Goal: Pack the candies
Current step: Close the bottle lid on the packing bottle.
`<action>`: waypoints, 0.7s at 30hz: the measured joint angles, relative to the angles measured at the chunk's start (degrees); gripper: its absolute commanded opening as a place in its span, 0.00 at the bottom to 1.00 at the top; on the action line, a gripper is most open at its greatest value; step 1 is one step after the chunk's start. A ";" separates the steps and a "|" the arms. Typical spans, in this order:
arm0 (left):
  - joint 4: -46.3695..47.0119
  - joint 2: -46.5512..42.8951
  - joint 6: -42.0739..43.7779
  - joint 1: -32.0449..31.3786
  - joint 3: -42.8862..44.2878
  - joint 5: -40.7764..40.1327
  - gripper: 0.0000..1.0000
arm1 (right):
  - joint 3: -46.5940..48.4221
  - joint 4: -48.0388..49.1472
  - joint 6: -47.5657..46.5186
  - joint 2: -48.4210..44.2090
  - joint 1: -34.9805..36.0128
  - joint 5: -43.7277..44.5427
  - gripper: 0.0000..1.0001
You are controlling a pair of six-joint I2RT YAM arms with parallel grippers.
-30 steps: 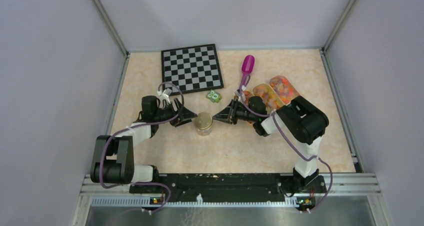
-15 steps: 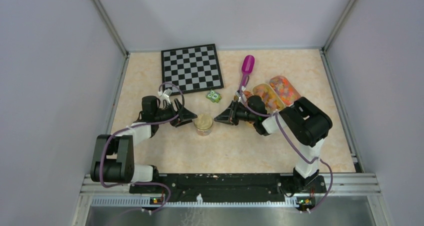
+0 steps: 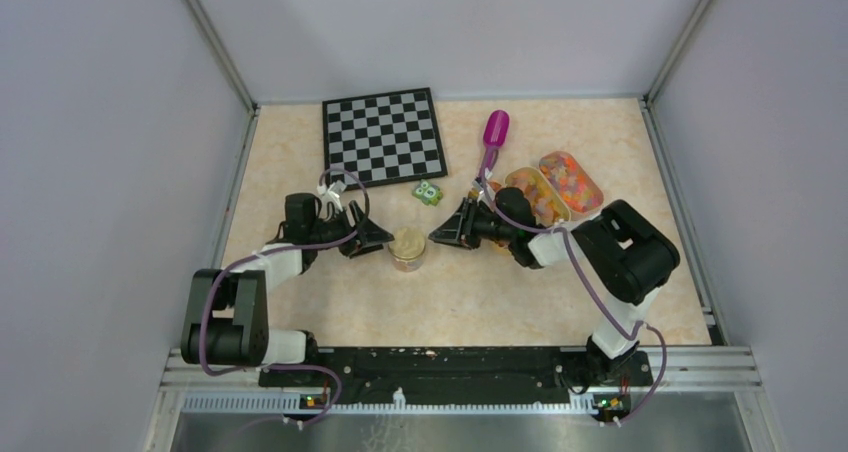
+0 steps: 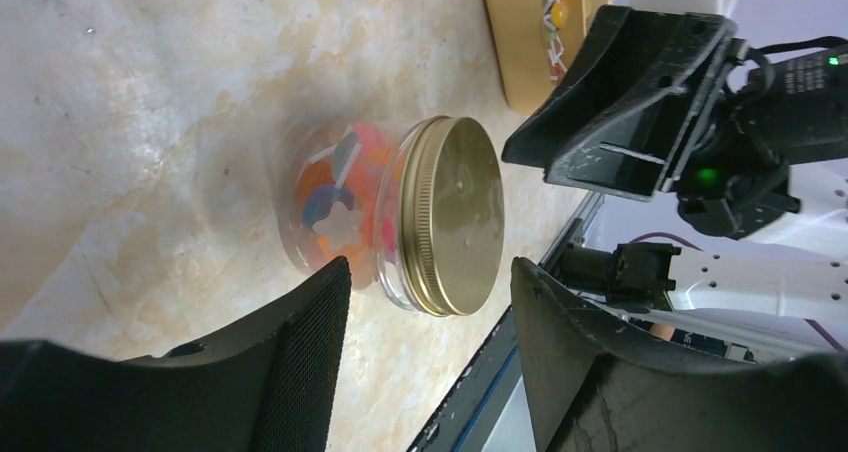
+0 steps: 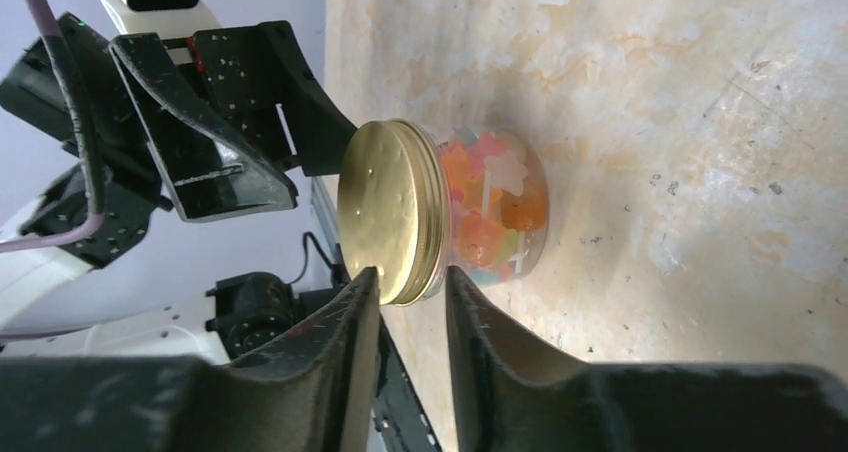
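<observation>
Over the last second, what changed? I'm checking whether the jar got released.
The right arm swung its elbow outward, to the right; the right fingers barely shifted. Nothing was grasped or let go. The jar, left fingers, scoop and checkerboard stayed put.

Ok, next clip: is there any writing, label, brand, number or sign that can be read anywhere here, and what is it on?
No readable text in any view.
The gold lid is plain metal.
The jar shows no label on its glass.
The chessboard carries only black and white squares, with no letters or numbers visible along its edges.
The green block has eyes but no writing that can be made out.
</observation>
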 measured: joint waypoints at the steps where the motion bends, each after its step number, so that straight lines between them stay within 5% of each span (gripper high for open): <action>1: -1.09 -0.02 0.52 0.00 0.22 -0.33 0.66 | 0.26 -1.64 -1.03 -0.85 0.13 0.39 0.36; 21: -4.92 -0.02 2.10 -0.26 0.48 -1.57 0.56 | 7.78 -16.46 -10.08 -2.73 3.37 4.02 0.36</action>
